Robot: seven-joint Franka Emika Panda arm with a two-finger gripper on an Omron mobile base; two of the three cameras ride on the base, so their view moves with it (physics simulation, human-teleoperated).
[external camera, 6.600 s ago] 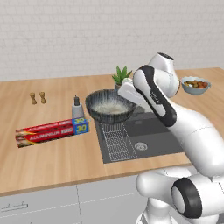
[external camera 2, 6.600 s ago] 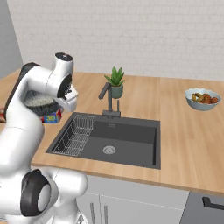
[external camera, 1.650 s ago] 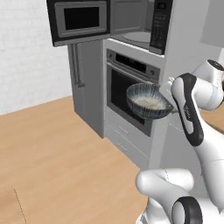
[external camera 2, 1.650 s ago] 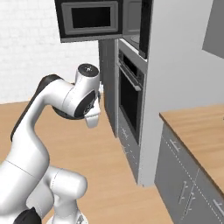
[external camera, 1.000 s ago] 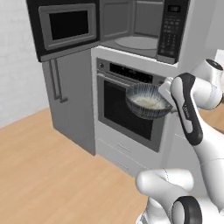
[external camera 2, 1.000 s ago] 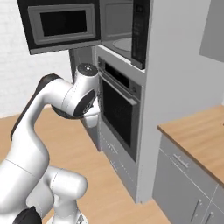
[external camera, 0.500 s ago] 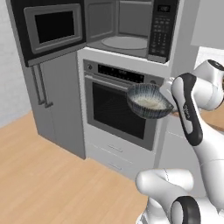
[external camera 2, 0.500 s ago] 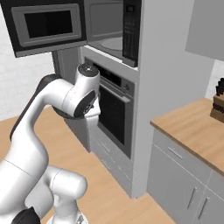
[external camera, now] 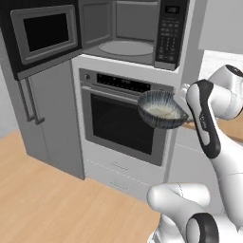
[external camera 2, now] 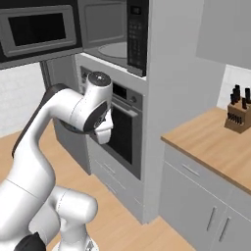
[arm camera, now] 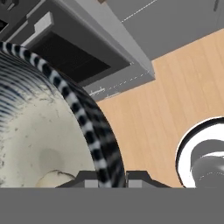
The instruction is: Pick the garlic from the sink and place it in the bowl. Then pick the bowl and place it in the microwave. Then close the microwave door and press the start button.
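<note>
Hand [arm camera: 111,177] clenched on the rim of the bowl [external camera: 162,110], held before the oven [external camera: 124,121].

Light wood floor [external camera: 42,190], grey cabinets [external camera 2: 196,206], a built-in oven [external camera: 126,121], a wooden counter [external camera 2: 215,142] carrying a knife block [external camera 2: 238,113].

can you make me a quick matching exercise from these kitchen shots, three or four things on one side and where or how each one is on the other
Things:
1. bowl
2. microwave door
3. knife block
4. garlic

Places or states:
a. standing on the wooden counter at the right
b. swung open to the left
c. held up in front of the oven by the gripper
d. lying inside the bowl

Pairs: 1-c, 2-b, 3-a, 4-d
</note>
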